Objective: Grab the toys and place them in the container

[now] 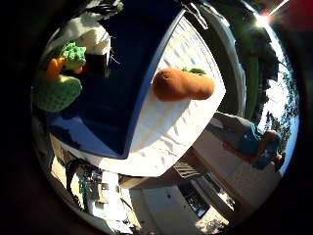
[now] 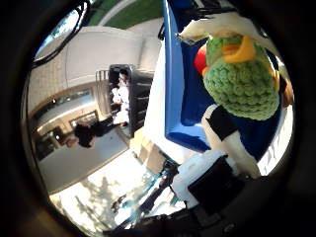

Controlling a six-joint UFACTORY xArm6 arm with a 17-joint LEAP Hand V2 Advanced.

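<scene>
Robot hand (image 2: 222, 148) curled around green crocheted toy (image 2: 242, 81), holding it over blue bin (image 2: 177, 98). Orange plush toy (image 1: 183, 84) on white worktop (image 1: 161, 137) beside bin.

crochet toy (image 2: 242, 84): green knit, orange and red parts
container (image 1: 117, 88): dark blue
plush toy (image 1: 183, 84): orange-brown, green tip
table (image 1: 166, 132): white
hand (image 2: 227, 133): white and black

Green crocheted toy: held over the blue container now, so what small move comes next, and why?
Probably open the hand and drop the green crocheted toy: it hangs over the blue container, while the orange toy waits on the white table.
</scene>
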